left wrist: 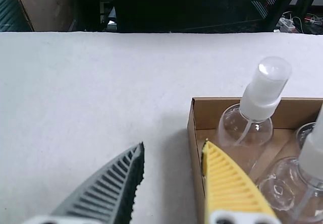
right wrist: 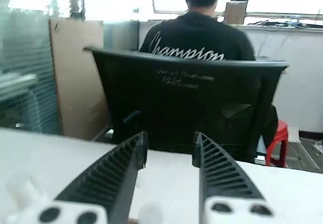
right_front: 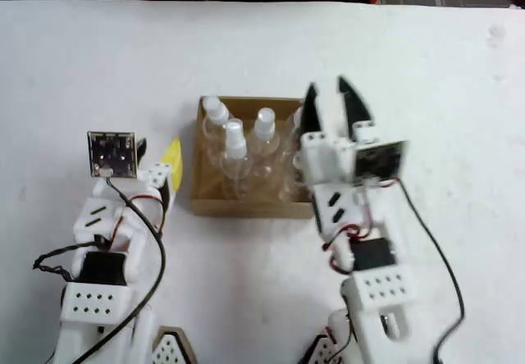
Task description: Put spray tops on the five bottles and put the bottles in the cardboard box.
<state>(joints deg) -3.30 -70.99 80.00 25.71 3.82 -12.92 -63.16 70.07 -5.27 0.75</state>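
The right gripper (right_front: pixel 326 92), parted and empty, hangs over the right edge of the brown cardboard box (right_front: pixel 246 208), where clear plastic bottles with white spray tops (right_front: pixel 235 152) stand. The left gripper (left wrist: pixel 172 147), also open and empty, sits just beside its left wall. Lifting straight up would likely spare the tops.
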